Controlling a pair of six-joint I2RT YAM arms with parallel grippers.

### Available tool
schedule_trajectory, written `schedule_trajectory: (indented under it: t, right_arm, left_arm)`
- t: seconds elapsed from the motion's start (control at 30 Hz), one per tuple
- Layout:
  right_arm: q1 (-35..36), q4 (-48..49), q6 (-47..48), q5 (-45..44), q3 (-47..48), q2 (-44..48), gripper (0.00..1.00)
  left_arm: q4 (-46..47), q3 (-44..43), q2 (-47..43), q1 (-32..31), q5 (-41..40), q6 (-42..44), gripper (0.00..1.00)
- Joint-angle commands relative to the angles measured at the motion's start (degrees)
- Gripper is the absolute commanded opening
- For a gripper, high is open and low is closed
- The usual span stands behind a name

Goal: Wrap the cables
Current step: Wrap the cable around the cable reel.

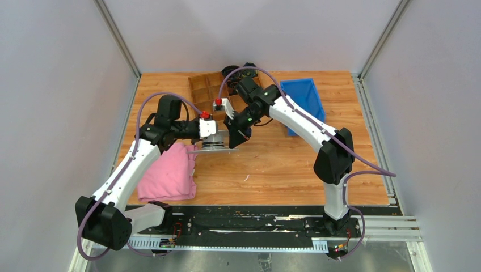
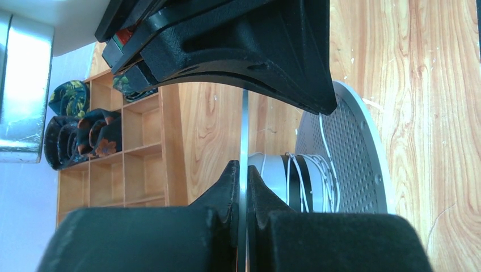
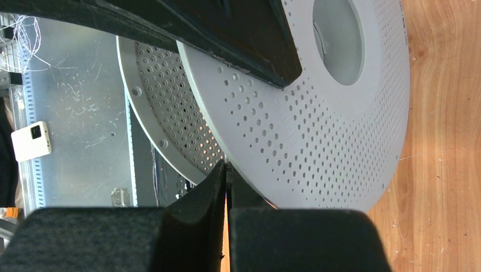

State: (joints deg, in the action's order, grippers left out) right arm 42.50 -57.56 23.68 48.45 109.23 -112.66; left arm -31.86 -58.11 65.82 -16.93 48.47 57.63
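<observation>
The round grey perforated metal spool (image 2: 346, 153) is being steadied for winding, one flange edge being clamped between the jaws of the left gripper (image 2: 244, 170). The thin white cable (image 2: 300, 184) is lying in turns round the hub. The jaws of the right gripper (image 3: 227, 170) are being pressed together at the flange gap; whether on cable cannot be told.

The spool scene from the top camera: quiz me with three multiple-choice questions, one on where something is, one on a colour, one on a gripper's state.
1. Where does the pink cloth lie?
A) near left of the table
B) far right corner
C) off the wood entirely

2. What colour is the bin at the far right?
A) red
B) blue
C) green

3. The left gripper is:
A) wide open
B) shut on the spool, at its flange edge
C) out of view

Answers: 1 A, the cloth lies beside the left arm. 2 B, it is plainly blue in the top view. 3 B, the left wrist view shows the thin flange pinched between the fingers.
</observation>
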Motion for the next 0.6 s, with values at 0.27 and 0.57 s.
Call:
schedule_trajectory:
  t: [0.27, 0.57]
  right_arm:
    - [0.63, 3.69, -3.95, -3.65, 1.15, -2.07, 0.01]
    - [0.43, 3.77, -1.46, -7.6, -0.96, 1.39, 0.01]
  left_arm:
    - [0.66, -0.8, -2.47, -0.47, 7.21, 6.12, 0.0]
    - [0.62, -1.18, -2.38, -0.31, 7.52, 6.06, 0.0]
